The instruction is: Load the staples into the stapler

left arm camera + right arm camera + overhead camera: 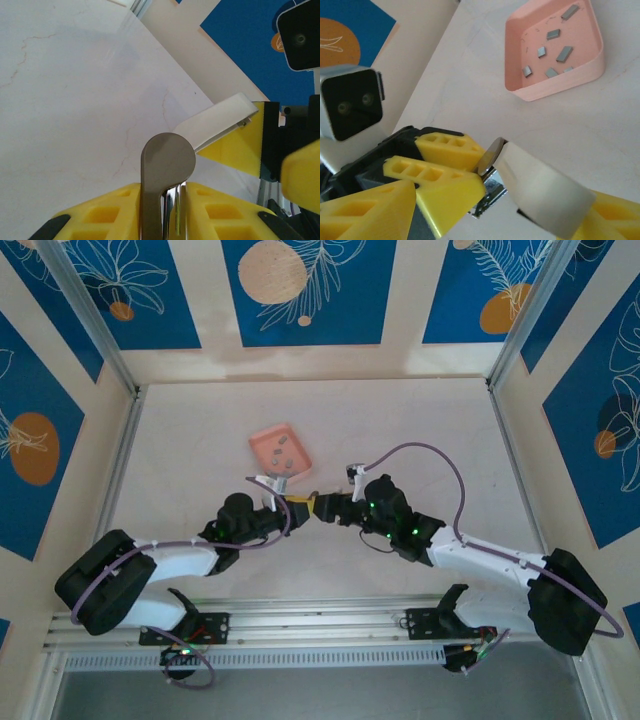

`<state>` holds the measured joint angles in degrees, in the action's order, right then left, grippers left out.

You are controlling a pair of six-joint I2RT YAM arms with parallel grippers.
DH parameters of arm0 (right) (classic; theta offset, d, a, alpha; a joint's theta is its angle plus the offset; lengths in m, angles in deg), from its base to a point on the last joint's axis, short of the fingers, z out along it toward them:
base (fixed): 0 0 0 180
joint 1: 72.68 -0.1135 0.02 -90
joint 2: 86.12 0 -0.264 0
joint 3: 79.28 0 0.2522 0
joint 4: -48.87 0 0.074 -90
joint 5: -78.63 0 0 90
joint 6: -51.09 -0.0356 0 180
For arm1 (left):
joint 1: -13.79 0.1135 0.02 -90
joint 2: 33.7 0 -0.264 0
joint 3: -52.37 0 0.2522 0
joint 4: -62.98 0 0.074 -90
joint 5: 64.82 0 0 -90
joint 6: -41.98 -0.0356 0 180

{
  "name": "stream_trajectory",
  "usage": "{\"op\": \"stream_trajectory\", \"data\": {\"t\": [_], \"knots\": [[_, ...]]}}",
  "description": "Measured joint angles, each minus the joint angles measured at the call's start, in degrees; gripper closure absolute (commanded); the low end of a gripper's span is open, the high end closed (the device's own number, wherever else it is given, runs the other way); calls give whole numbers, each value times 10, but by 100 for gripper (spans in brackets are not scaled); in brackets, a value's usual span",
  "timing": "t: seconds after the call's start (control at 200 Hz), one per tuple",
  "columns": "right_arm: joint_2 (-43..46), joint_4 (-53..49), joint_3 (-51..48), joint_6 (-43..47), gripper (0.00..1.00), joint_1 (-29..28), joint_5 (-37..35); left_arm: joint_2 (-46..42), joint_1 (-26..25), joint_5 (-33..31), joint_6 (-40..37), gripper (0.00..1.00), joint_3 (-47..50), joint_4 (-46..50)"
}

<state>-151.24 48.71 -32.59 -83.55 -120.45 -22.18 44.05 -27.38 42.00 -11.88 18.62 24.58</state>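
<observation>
The stapler hangs above the table between my two grippers. My left gripper (170, 189) is shut on its grey metal base (167, 157), whose rounded end sticks up past the yellow fingers. The white top (220, 122) is swung open away from the base (490, 155). My right gripper (505, 197) is open around that white top (540, 195), which rests against one finger (240, 147). In the top view both grippers (295, 505) (326, 508) meet mid-table. Several staples (555, 50) lie loose in the pink tray (560, 87).
The pink tray (268, 440) sits on the pale table just beyond the two grippers. Metal rails run along the table's left and right sides, and blue patterned walls stand behind. Bare tabletop stretches to the far side and to the right.
</observation>
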Motion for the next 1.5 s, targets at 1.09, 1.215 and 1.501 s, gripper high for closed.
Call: {"op": "stream_trajectory", "data": {"t": [1.09, 1.215, 1.501], "knots": [[-53, -15, 10, -112, 79, 15, -49, -21, -15, -20, -39, 41, 7, 38], [-53, -63, 28, -61, 79, 37, -33, -31, -15, -26, -38, 32, 7, 48], [-81, -169, 64, 56, 80, 123, 57, -64, -15, -61, -52, 25, 7, 105]]}}
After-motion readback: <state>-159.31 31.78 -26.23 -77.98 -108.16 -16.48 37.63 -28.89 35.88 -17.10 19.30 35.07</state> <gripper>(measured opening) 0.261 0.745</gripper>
